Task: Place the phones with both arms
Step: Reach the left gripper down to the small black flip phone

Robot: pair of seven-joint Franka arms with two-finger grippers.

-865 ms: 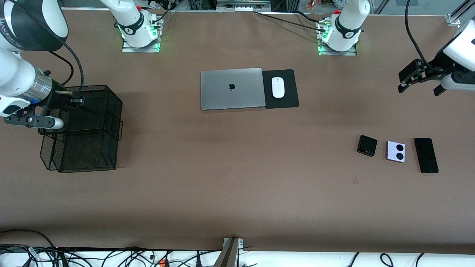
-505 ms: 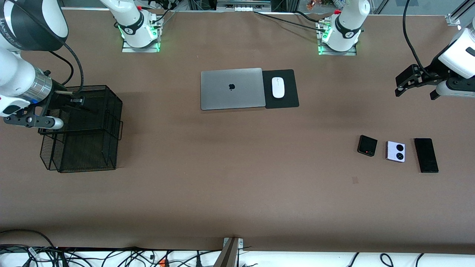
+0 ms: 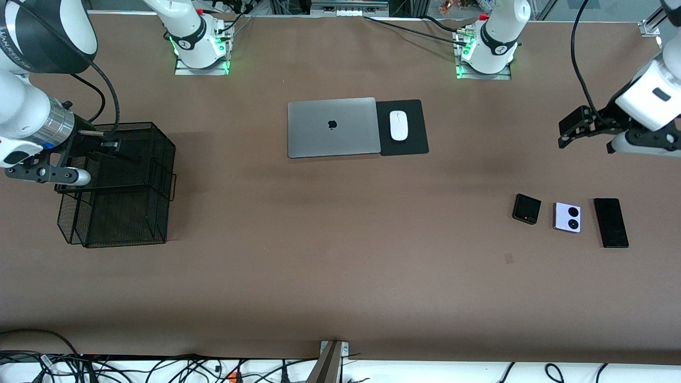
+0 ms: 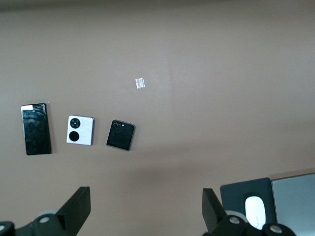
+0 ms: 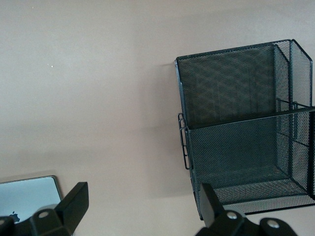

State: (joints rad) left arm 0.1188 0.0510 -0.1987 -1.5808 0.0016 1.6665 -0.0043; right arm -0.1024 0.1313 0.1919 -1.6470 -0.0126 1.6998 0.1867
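Three phones lie in a row toward the left arm's end of the table: a small black folded one (image 3: 526,209) (image 4: 120,134), a lilac-white one with two black circles (image 3: 567,217) (image 4: 80,130), and a long black slab (image 3: 611,222) (image 4: 36,129). My left gripper (image 3: 620,146) (image 4: 146,192) hangs open and empty high over bare table, between the phones and the robots' bases. My right gripper (image 3: 48,174) (image 5: 142,191) waits open and empty above the table beside the black wire basket (image 3: 119,183) (image 5: 246,128).
A closed silver laptop (image 3: 332,126) (image 5: 27,196) sits mid-table near the bases. Beside it is a white mouse (image 3: 398,125) (image 4: 255,210) on a black pad (image 3: 412,143). A small tape mark (image 3: 509,258) lies nearer the front camera than the phones.
The left arm has swung its wrist and gripper a little toward the middle of the table and the phones. The right arm and all phones have stayed put.
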